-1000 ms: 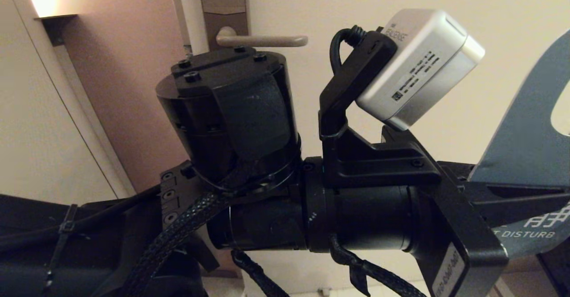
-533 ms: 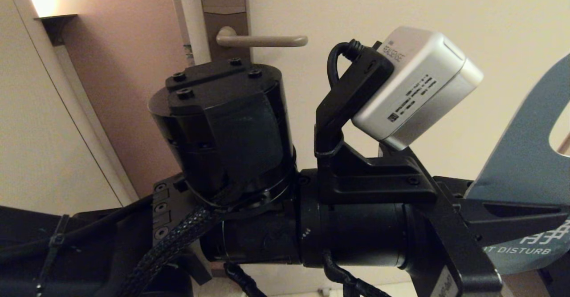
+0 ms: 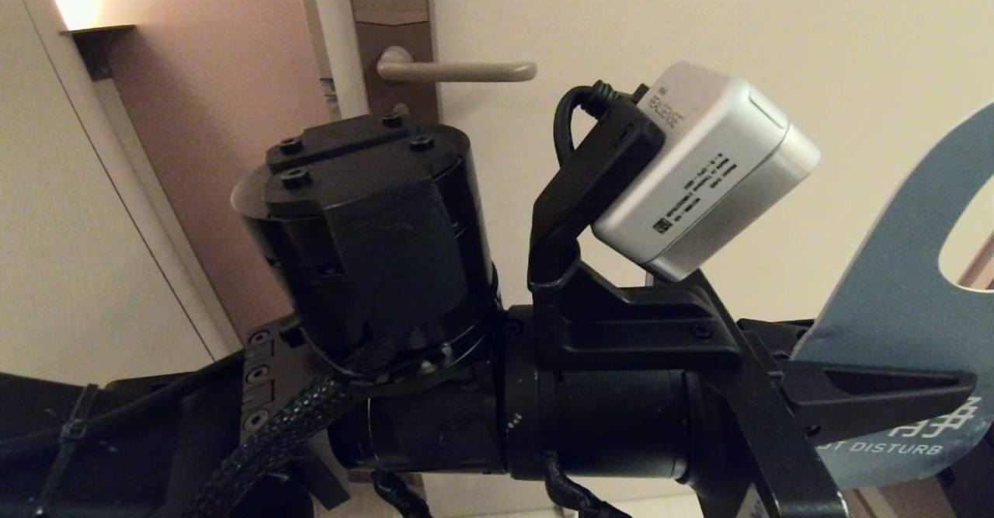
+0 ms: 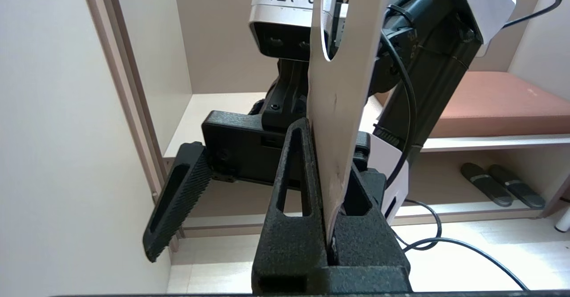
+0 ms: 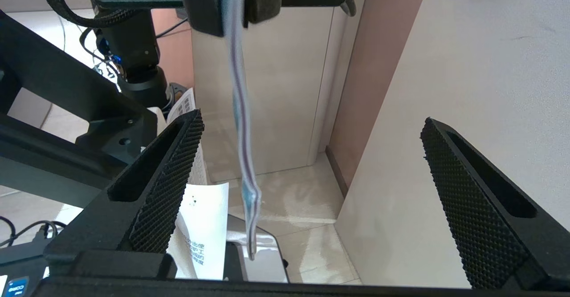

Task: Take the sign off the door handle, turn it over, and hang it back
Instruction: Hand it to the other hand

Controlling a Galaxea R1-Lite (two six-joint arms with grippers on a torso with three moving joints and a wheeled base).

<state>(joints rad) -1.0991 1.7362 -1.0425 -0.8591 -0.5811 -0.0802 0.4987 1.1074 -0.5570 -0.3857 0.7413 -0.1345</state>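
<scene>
— Where is the sign (image 3: 893, 308)?

— Off the door handle (image 3: 458, 71), well apart from it, at the lower right edge of the head view. It stands roughly upright with its oval hole (image 3: 967, 238) at the upper end. The blue face is turned toward the head camera, and the letters "T DISTURB" show near its lower end.

— What has it?

— The left gripper (image 3: 932, 394). Its arm reaches across the front of the head view, and its jaws are pinching the sign at the end away from the hole. In the left wrist view the white face rises out of the pressed jaws.

— And the right gripper (image 5: 311, 121)?

— It is level with the sign, with its jaws spread wide. In the right wrist view the sign hangs edge-on between them, closer to one jaw than the other, and touches neither.

— The handle itself?

— It is bare and lies horizontal on the brown lock plate (image 3: 392, 5), with its rounded end pointing right. It sits above the left arm's black joint housing (image 3: 365, 231), against the pale door (image 3: 621, 21). The silver wrist camera (image 3: 699, 168) is below and to the right of it.
</scene>
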